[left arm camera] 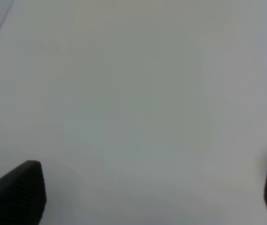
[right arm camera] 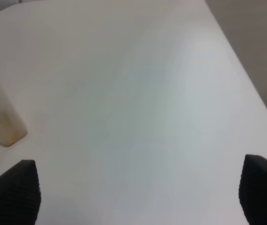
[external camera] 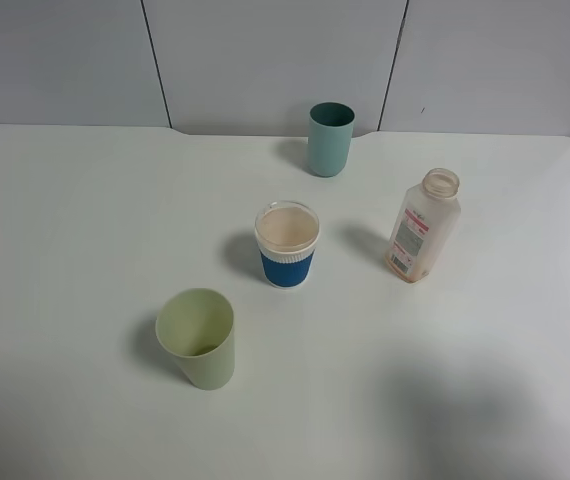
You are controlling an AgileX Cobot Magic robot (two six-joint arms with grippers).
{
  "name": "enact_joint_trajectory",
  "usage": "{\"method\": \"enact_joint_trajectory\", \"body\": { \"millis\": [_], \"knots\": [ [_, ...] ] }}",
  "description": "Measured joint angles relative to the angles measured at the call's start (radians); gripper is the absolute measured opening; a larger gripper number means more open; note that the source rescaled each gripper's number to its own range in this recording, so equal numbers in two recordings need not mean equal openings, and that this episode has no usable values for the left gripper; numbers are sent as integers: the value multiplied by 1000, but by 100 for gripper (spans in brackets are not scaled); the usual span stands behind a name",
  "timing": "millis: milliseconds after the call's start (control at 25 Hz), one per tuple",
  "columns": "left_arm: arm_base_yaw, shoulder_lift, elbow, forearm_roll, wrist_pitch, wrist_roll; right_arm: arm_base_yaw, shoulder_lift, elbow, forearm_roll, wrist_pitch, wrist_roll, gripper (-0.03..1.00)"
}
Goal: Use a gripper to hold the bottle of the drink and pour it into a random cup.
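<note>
Bottle of the drink (external camera: 424, 226) stands capless at right of centre in the exterior high view, ungrasped; its white-and-pink label is too small to read. Right gripper (right arm camera: 138, 192) and left gripper (left arm camera: 154, 192) both hold jaws spread wide over bare white table (external camera: 85, 220) (nothing between them). Teal cup (external camera: 330, 139) stands upper centre.

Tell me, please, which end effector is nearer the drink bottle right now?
The right end effector: its wrist view shows the bottle standing just ahead, off to one side. The left end effector sees only bare table.
</note>
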Motion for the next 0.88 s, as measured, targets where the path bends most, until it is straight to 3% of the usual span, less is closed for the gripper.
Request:
{"method": "enact_joint_trajectory", "body": {
  "millis": [880],
  "knots": [
    [0,0,0,0,0,0,17,0,0,6,0,0,76]
  ]
}}
